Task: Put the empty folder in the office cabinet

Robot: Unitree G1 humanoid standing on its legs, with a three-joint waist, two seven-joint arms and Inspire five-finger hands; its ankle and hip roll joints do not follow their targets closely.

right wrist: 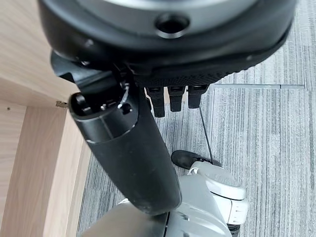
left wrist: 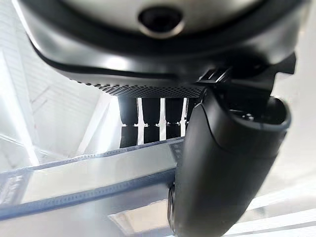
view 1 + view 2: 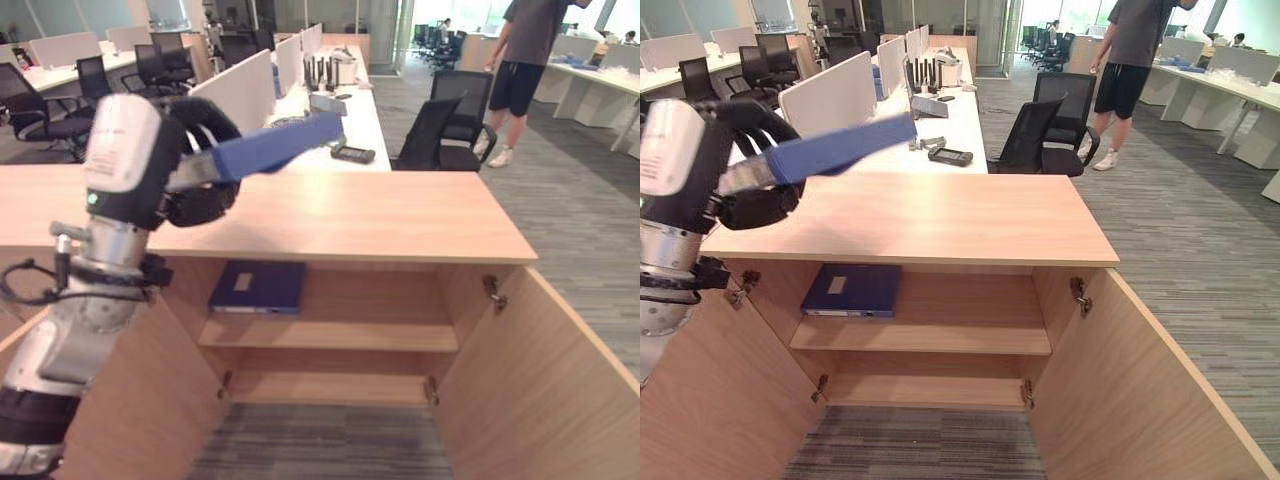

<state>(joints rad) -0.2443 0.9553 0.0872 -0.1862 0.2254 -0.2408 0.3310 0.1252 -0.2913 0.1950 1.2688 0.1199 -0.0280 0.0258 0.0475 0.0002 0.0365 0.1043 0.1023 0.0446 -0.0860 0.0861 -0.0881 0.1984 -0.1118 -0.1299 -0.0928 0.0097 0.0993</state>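
I count two blue folders: one [image 3: 270, 148] in my left hand [image 3: 195, 165], one [image 3: 258, 287] on the cabinet's [image 3: 330, 215] upper shelf, left side. The cabinet has two shelves and two open doors. One person [image 3: 525, 70] stands far right.

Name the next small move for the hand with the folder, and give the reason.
Probably draw the left hand back toward me, keeping it raised. It grips the folder above the cabinet top, both doors stand open, and the upper shelf has free room beside another folder.
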